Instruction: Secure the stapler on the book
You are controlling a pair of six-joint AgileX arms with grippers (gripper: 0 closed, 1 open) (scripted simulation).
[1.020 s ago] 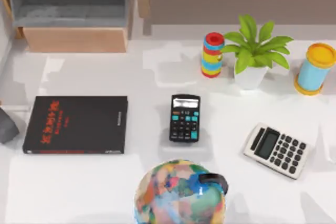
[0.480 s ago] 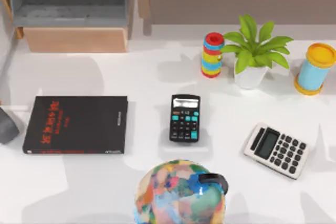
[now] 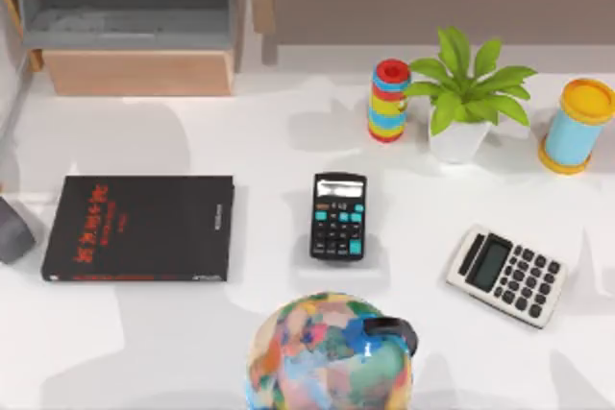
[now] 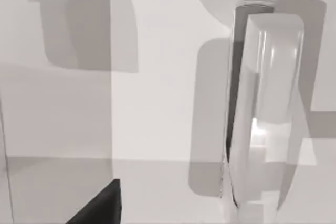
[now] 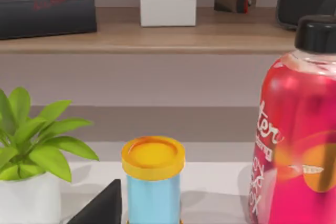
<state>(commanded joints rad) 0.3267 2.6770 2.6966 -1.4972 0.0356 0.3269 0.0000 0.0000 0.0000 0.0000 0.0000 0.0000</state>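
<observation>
Stapler (image 4: 268, 114) lies on the white table (image 4: 157, 77) under the left wrist camera. It is a slim pale bar whose long axis runs away from that camera, with a dark slit along one side. Book (image 3: 139, 228) lies flat on the table's left side, well apart from the black calculator (image 3: 338, 216), its long edges running left to right. A dark tip of the left gripper (image 4: 100, 208) and of the right gripper (image 5: 102, 205) edges into its wrist view; I cannot tell whether either is open or closed.

We saw a white worktop (image 3: 192, 352) crossed by soft grey shadows, a wooden shelf (image 5: 157, 38) along its far edge, a grey open cabinet (image 3: 125, 7) at far left.
</observation>
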